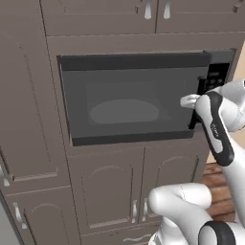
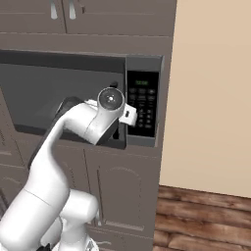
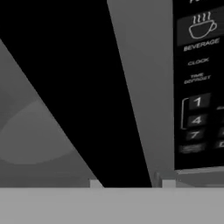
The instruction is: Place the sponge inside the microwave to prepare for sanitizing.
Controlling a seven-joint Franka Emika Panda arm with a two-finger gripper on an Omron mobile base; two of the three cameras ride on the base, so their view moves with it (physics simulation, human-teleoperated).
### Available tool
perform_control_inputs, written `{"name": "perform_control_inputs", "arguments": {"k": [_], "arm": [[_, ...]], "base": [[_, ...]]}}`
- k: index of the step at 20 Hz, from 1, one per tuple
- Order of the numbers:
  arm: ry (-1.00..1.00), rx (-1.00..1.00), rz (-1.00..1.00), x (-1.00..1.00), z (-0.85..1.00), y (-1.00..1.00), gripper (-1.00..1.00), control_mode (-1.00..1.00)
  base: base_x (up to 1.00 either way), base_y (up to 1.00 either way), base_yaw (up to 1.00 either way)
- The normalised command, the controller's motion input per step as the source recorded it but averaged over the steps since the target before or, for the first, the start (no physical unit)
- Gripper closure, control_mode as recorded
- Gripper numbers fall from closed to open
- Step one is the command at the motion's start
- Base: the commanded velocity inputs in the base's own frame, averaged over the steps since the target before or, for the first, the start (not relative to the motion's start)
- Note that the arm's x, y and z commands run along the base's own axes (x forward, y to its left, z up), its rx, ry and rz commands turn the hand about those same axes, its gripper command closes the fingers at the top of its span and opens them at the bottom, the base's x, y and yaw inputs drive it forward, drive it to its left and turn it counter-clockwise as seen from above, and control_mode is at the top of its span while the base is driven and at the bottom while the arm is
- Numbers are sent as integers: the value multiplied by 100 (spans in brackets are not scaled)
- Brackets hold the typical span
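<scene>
Right now the two-finger gripper point(image 3: 132, 183) sits at the tall black handle point(image 3: 87, 65) of the large dark grey built-in microwave point(image 1: 134, 62). In the hand view its two small finger tips point(image 3: 96, 183) rise on either side of the handle's lower end, but I cannot tell whether they are pressed onto it or only flank it. From the left base view the gripper point(image 1: 191, 101) reaches in from the right and meets the handle point(image 1: 201, 86) at about mid-height of the dark glass door point(image 1: 95, 81). A pale round turntable plate point(image 1: 124, 111) shows through that glass, and in the hand view it lies left of the handle. Just right of the handle a grey strip of the frame separates it from the black button panel point(image 3: 197, 87), with its number keys and cup symbol. The panel's small green display point(image 2: 142, 82) shows in the right base view. Brown wooden cabinets point(image 1: 28, 95) enclose the microwave above, below and to the left. A beige wall point(image 2: 215, 98) and a wooden floor point(image 2: 206, 215) lie to the right.
</scene>
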Motion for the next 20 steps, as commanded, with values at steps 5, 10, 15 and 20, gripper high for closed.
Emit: {"name": "perform_control_inputs", "arguments": {"k": [5, 10, 15, 20], "arm": [[-3, 0, 6, -64, -14, 36, 100, -100], [0, 0, 1, -67, -12, 38, 100, -100], [0, 0, -4, -58, -10, 42, 100, -100], [0, 0, -5, -62, -5, 37, 100, -100]], "base": [[0, 0, 0], [0, 0, 0], [0, 0, 0], [0, 0, 0]]}}
